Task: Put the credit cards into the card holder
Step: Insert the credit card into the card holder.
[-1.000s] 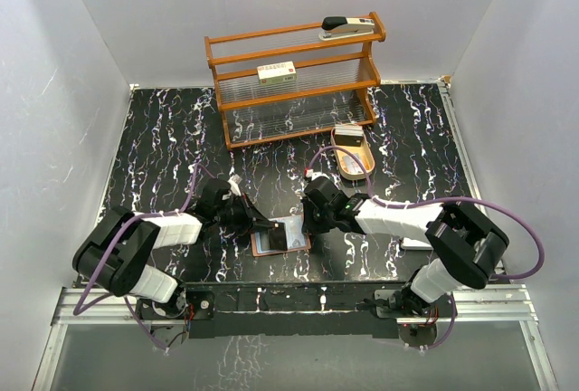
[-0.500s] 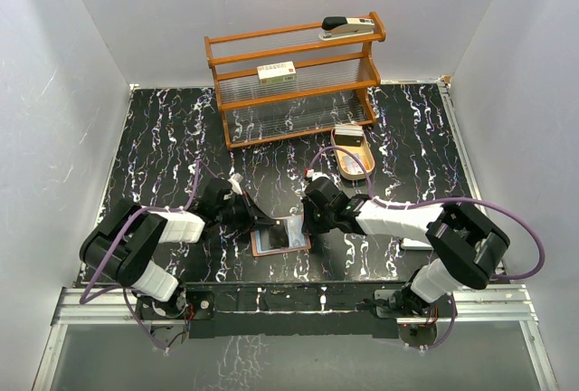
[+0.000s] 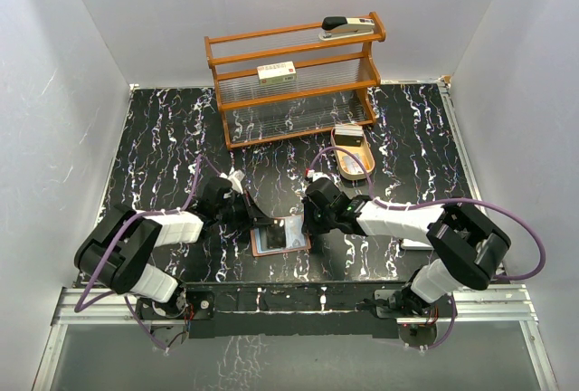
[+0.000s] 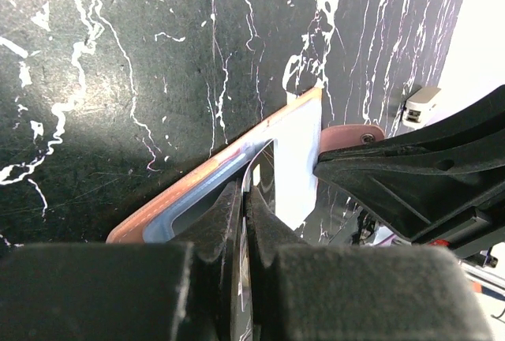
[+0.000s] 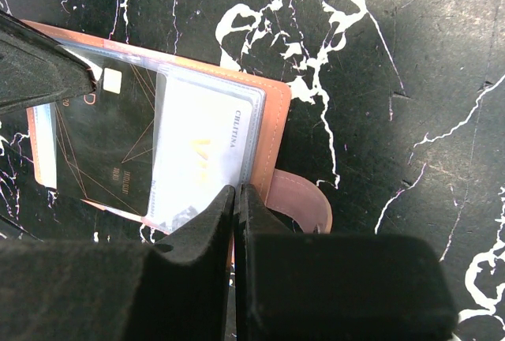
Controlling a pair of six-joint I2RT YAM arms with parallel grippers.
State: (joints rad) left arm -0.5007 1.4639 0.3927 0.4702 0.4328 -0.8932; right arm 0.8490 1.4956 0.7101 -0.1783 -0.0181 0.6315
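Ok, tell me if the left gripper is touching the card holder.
Touching. The left wrist view shows the left gripper shut, pinching the card holder by its clear inner pocket edge.

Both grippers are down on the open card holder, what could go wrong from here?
The shut right gripper sits at the edge of the white card; a push may slide the card holder instead of seating the card.
The shut left gripper is at the same holder, close beside it; the two might collide.
The closing tab lies by the right fingers and might snag.

You're working in a lab test cell: white panel walls [image 3: 63, 92], black marbled table [image 3: 163, 138], aluminium mounting rail [image 3: 516, 305].
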